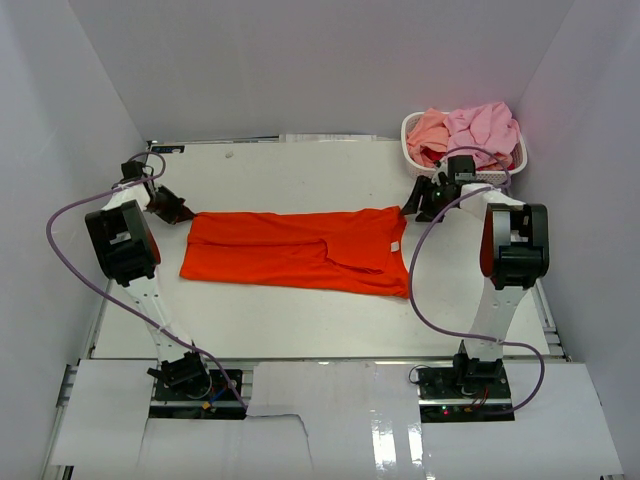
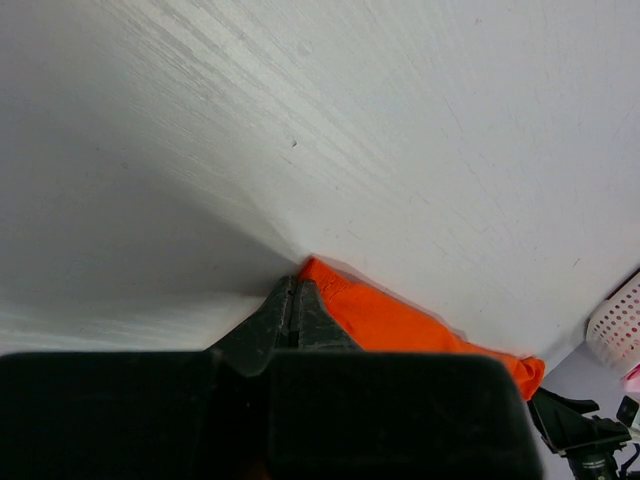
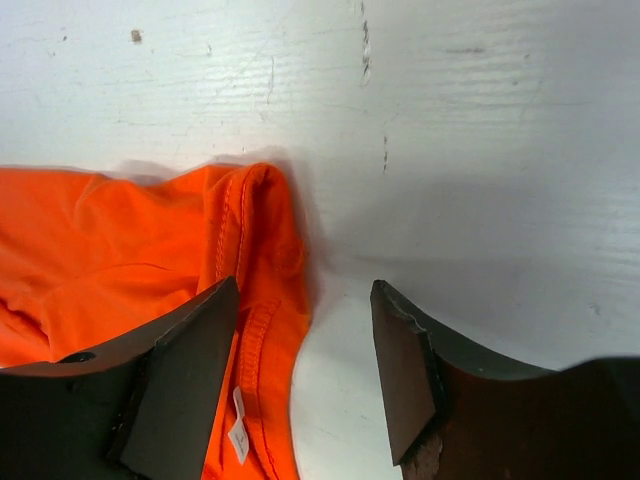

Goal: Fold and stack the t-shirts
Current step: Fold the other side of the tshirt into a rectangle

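Observation:
The orange-red t-shirt (image 1: 290,250) lies flat on the white table, folded into a long band. My left gripper (image 1: 178,211) is shut at the shirt's far left corner. In the left wrist view its tips (image 2: 293,290) sit right beside the corner of the shirt (image 2: 400,325), with no cloth showing between the jaws. My right gripper (image 1: 413,208) is open at the shirt's far right corner. In the right wrist view it (image 3: 305,370) straddles the collar edge of the shirt (image 3: 120,250): one finger over cloth, one over bare table.
A white perforated basket (image 1: 482,178) stands at the back right, just behind my right gripper, and shows in the left wrist view (image 2: 618,325). It holds a light pink shirt (image 1: 485,125) and a salmon-peach one (image 1: 428,130). White walls enclose the table.

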You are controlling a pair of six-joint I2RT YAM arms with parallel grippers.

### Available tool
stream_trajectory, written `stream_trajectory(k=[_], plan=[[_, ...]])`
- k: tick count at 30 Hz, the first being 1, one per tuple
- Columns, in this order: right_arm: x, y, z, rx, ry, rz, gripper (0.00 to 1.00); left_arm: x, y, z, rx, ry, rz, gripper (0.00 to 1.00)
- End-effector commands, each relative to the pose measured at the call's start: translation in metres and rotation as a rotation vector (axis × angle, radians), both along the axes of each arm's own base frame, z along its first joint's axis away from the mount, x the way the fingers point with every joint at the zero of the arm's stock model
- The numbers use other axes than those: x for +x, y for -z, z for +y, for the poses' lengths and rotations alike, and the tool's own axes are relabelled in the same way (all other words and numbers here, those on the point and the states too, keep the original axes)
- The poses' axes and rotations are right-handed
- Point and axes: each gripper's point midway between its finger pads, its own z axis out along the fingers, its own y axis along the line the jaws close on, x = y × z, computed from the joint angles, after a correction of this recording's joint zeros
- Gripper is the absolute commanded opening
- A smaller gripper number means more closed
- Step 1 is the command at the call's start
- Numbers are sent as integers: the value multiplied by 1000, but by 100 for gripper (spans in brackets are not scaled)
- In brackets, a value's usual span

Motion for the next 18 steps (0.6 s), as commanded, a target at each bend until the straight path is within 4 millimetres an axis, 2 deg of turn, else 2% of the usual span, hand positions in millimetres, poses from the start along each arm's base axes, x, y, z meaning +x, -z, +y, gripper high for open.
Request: stream_trajectory(k=[1, 7, 10, 18], plan=[[16, -17, -13, -67, 10, -28, 62, -2, 0, 8, 29, -14, 1, 0], [30, -31, -2, -14, -37, -60, 52, -2, 1, 7, 27, -8, 1, 0], [33, -29, 8, -4, -59, -46, 46, -2, 1, 7, 29, -9, 2, 0], [37, -24, 23, 34, -86, -26, 49, -3, 1, 9, 36, -11, 2, 0]])
